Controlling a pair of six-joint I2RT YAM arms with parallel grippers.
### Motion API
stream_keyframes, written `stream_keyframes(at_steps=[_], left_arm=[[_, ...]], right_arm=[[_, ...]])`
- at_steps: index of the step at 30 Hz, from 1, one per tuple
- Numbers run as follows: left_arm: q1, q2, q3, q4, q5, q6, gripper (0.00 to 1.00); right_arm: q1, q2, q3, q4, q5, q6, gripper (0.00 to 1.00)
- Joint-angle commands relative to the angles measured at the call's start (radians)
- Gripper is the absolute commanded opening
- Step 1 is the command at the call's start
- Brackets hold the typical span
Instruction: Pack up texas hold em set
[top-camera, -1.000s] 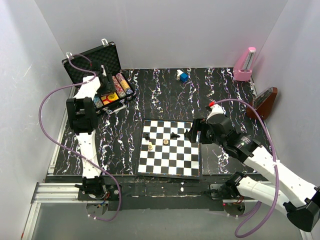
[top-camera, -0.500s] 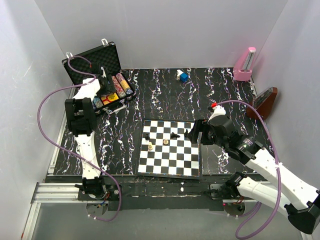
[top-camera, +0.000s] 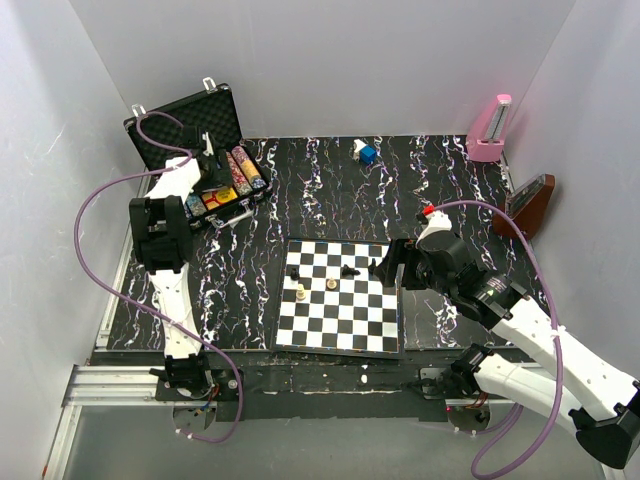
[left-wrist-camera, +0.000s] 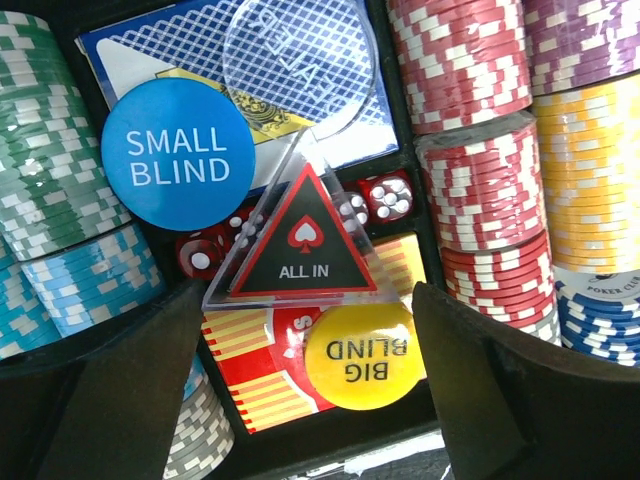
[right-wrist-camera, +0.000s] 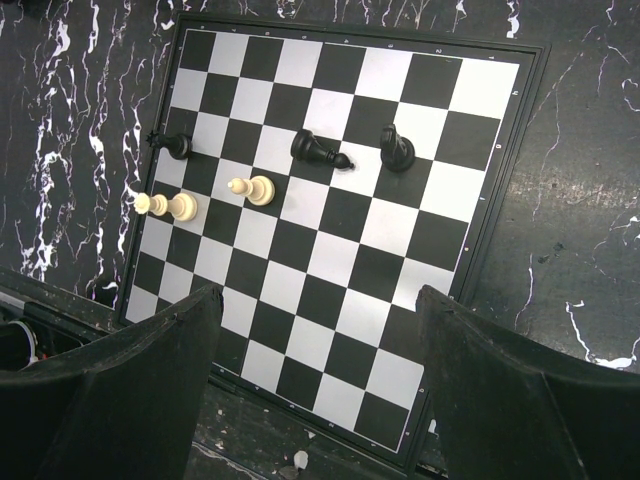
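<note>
The black hinged case (top-camera: 188, 122) stands open at the far left, its lid up. Rows of multicoloured chips (top-camera: 246, 170) fill it. My left gripper (top-camera: 210, 168) hovers open over its middle. In the left wrist view my left gripper (left-wrist-camera: 308, 300) is empty above a clear "ALL IN" triangle (left-wrist-camera: 300, 245), a yellow "BIG BLIND" disc (left-wrist-camera: 362, 356) and the red-yellow card box (left-wrist-camera: 250, 365). A blue "SMALL BLIND" disc (left-wrist-camera: 178, 155), a clear round disc (left-wrist-camera: 300, 65) and red dice (left-wrist-camera: 385, 195) lie beside them. My right gripper (top-camera: 385, 265) is open and empty over the chessboard.
The black-and-white chessboard (top-camera: 340, 300) with several pieces lies at the near middle; it also shows in the right wrist view (right-wrist-camera: 330, 230). A pink metronome (top-camera: 490, 130) and a brown object (top-camera: 530, 205) stand at the right wall. A small blue object (top-camera: 366, 153) sits at the back.
My left gripper has edged a little further back over the case. My right arm has shifted slightly to the right. Nothing was taken hold of or let go.
</note>
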Motion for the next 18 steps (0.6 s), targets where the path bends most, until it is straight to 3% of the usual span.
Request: stream_keyframes(at_steps=[1,5,18], left_arm=[[-0.014,-0.063,0.035,-0.085,0.028,0.036,0.87],[-0.016,-0.072,0.058,-0.076,0.029,0.054,0.98],[-0.057,-0.15,-0.003,0.051,-0.082,0.079,0.9]], right_arm=[[-0.002,-0.011,-0.004,0.006,0.015,0.007,0.85],[-0.002,-0.002,0.001,0.008,0.015,0.005,0.85],[-0.002,0.017,0.01,0.009,0.013,0.0,0.85]])
